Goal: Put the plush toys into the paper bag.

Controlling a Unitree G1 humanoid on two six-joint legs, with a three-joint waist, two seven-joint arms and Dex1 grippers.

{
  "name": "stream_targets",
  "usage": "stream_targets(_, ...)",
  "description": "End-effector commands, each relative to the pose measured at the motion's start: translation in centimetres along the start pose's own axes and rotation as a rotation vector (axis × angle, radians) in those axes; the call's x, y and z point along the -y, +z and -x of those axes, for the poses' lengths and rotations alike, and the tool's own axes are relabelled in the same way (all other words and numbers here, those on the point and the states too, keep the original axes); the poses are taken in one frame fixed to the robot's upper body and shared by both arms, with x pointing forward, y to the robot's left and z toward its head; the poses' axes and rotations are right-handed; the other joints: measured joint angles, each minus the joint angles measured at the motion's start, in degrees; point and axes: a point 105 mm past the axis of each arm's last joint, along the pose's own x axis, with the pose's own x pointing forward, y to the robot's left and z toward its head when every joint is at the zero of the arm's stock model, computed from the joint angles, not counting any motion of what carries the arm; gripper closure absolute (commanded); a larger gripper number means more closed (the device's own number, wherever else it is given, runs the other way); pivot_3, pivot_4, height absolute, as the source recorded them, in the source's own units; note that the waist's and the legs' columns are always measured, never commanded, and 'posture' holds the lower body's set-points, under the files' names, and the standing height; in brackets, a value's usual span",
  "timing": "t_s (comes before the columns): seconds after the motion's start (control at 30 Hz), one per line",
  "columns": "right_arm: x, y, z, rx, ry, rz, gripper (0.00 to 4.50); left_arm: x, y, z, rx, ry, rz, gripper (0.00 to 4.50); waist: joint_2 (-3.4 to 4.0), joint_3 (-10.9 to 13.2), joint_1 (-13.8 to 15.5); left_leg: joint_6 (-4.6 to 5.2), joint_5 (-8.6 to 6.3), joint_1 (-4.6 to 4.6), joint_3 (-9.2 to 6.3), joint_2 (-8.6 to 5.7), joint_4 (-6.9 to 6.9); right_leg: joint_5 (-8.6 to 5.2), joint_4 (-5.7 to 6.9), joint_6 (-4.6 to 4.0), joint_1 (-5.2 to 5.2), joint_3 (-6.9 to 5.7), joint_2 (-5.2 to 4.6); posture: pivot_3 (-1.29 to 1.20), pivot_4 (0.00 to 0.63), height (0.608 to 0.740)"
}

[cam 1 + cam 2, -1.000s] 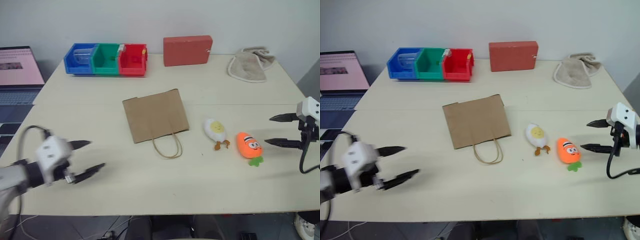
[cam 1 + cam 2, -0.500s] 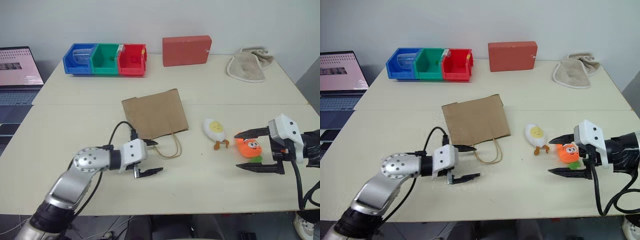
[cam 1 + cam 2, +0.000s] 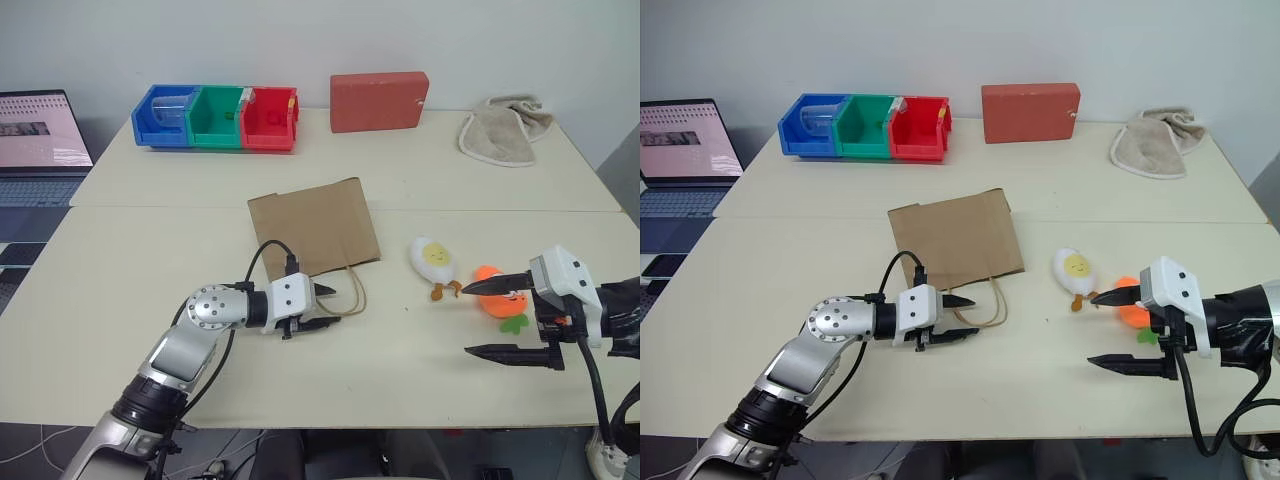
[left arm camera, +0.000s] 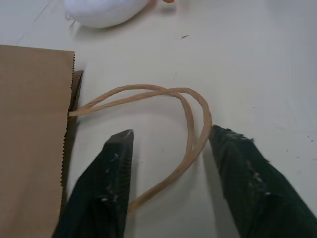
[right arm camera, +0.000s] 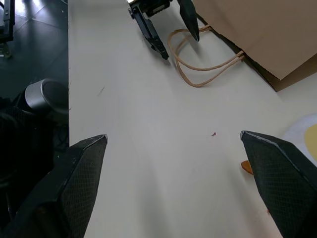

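The brown paper bag point(image 3: 313, 225) lies flat mid-table, its two cord handles point(image 3: 349, 297) looping toward the near edge. My left gripper point(image 3: 322, 306) sits at those handles, fingers partly closed and straddling the loop point(image 4: 190, 124); a gap remains and one finger point(image 4: 242, 168) touches the cord. To the right of the bag lies the white egg plush toy point(image 3: 434, 258). The orange carrot plush toy point(image 3: 493, 297) lies further right, partly hidden behind the upper finger of my right gripper point(image 3: 466, 320). That gripper stands wide open and empty just in front of the carrot.
Along the far edge stand a row of blue, green and red bins point(image 3: 215, 117), a red box point(image 3: 379, 101) and a beige cloth point(image 3: 503, 128). A laptop point(image 3: 40, 135) sits off the table's left side.
My left arm swung in from the left side of the table to the bag handles, and its fingers narrowed. The right gripper came leftward to the carrot, still wide open.
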Motion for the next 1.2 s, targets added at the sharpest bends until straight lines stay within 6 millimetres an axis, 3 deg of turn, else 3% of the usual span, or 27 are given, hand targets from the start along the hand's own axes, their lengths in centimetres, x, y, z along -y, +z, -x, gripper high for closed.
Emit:
stream_targets(0.03,-0.3,0.9,0.4,0.020,-0.009,0.032,0.00,-0.1,1.2,0.0,0.043,-0.017,-0.021,3.14,0.00,0.00,0.05,0.00,0.00,0.00,0.00,0.00,0.00,0.00,0.00,0.00,0.00,0.00,0.00,0.00,0.150,0.740)
stream_targets(0.17,-0.5,0.8,0.2,0.023,-0.009,0.028,0.00,-0.2,1.5,0.1,0.054,-0.027,-0.006,4.44,0.00,0.00,0.10,0.00,0.00,-0.01,-0.03,0.00,0.01,0.00,0.00,0.00,0.00,-0.01,0.01,0.00,0.150,0.740)
stream_targets(0.37,-0.6,0.9,-1.2,0.036,-0.029,0.001,0.00,-0.8,2.6,0.4,0.098,-0.023,0.052,4.48,-0.01,-0.01,0.10,0.00,0.00,-0.03,-0.06,0.01,0.05,0.00,0.01,0.00,0.00,0.00,0.04,0.00,0.150,0.740)
stream_targets(0.57,-0.1,1.2,-4.1,0.099,-0.089,0.021,0.00,-2.4,5.8,2.2,0.211,-0.020,0.227,4.48,-0.02,-0.01,0.00,0.00,0.00,-0.20,-0.29,0.10,0.23,0.01,0.04,0.00,-0.01,-0.01,0.26,0.00,0.150,0.740)
stream_targets(0.7,0.1,1.9,-6.7,0.170,-0.093,0.037,0.89,-2.6,8.4,3.6,0.300,-0.092,0.358,4.50,-0.01,-0.01,-0.09,0.00,0.00,-0.33,-0.43,0.19,0.42,0.01,0.04,0.00,-0.01,-0.03,0.42,0.00,0.150,0.740)
stream_targets(1.03,2.3,3.9,-15.4,0.294,-0.207,-0.005,4.48,-4.2,10.4,5.0,0.360,-0.088,0.452,4.50,-0.01,-0.02,-0.35,0.00,0.00,-0.44,-0.68,0.20,0.60,0.07,0.11,-0.16,0.00,-0.05,0.58,0.00,0.150,0.740)
stream_targets(1.2,4.3,3.8,-17.7,0.304,-0.355,-0.017,4.48,-4.4,10.9,5.1,0.370,-0.088,0.461,4.50,-0.01,-0.02,-0.24,-0.01,0.00,-0.49,-0.83,0.18,0.56,0.14,0.11,-0.15,-0.01,-0.16,0.59,0.00,0.150,0.740)
